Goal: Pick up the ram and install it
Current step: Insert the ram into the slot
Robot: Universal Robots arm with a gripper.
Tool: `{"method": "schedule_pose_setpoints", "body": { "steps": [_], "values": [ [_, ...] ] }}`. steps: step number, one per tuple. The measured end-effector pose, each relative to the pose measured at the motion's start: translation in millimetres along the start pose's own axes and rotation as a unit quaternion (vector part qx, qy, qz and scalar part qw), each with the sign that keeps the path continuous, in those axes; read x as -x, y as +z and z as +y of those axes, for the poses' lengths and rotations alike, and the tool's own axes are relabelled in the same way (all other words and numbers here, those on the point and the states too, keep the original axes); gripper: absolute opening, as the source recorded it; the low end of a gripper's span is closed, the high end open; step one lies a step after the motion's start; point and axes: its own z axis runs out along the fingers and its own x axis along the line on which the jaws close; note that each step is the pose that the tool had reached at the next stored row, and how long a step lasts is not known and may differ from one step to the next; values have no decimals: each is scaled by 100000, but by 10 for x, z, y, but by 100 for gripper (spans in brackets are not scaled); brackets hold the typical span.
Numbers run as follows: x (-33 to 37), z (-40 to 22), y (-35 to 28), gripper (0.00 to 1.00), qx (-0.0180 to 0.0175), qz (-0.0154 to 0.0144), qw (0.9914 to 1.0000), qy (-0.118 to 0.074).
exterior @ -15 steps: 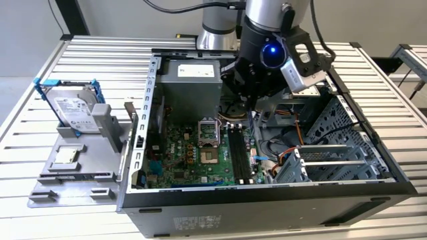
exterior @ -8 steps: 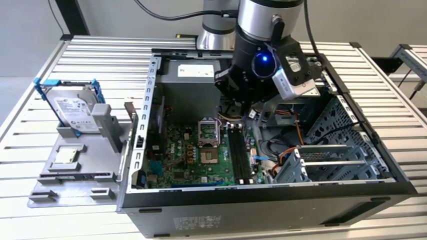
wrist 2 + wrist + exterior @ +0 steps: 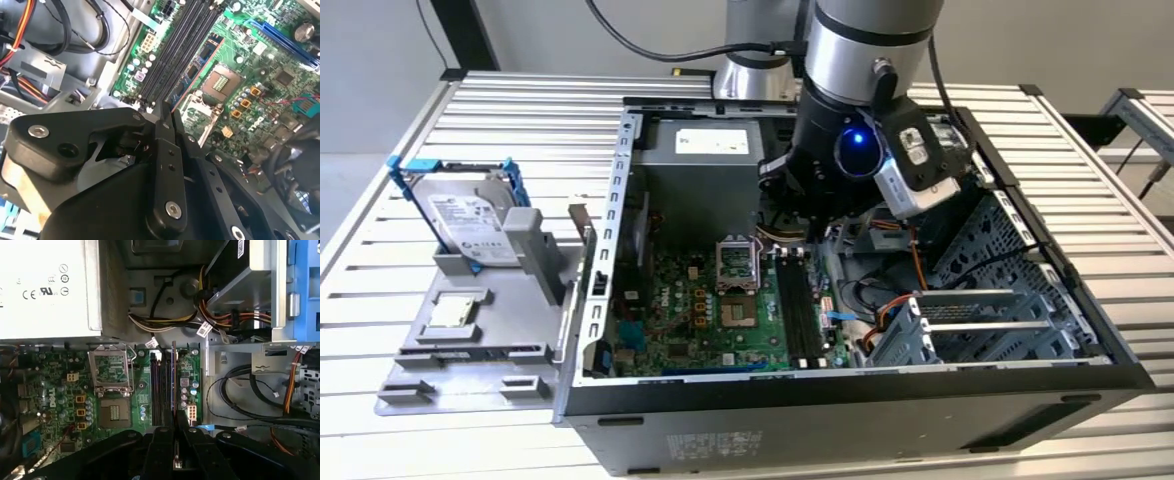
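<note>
Your gripper [image 3: 175, 432] had its jaws pinching the ram [image 3: 173, 377] edge-on, held upright so it lined up over the motherboard's black slots [image 3: 159, 390]. Farther off sat the power supply [image 3: 45, 287]. Whether the ram had touched a slot was hard to tell.

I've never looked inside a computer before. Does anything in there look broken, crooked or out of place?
Nothing stands out. The gripper holds the ram edge-on, lined up along the black slots on the motherboard. The cables look loosely bundled, not damaged.
</note>
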Motion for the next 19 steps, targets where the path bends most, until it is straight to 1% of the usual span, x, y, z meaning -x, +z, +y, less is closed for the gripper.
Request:
{"method": "schedule_pose_setpoints", "body": {
  "steps": [2, 4, 8, 10, 14, 16, 19],
  "values": [
    [20, -11, 38, 0, 11, -5, 100000, 3],
    [35, -34, 73, 0, 1, -15, 100000, 12],
    [59, -93, 146, 0, 7, -89, 100000, 48],
    [81, -149, 212, 0, 8, -173, 100000, 85],
    [100, -200, 289, 0, 14, -246, 99999, 210],
    [120, -213, 327, 0, 7, -250, 99999, 276],
    [152, -215, 388, 0, 12, -252, 99999, 290]
  ]
}}
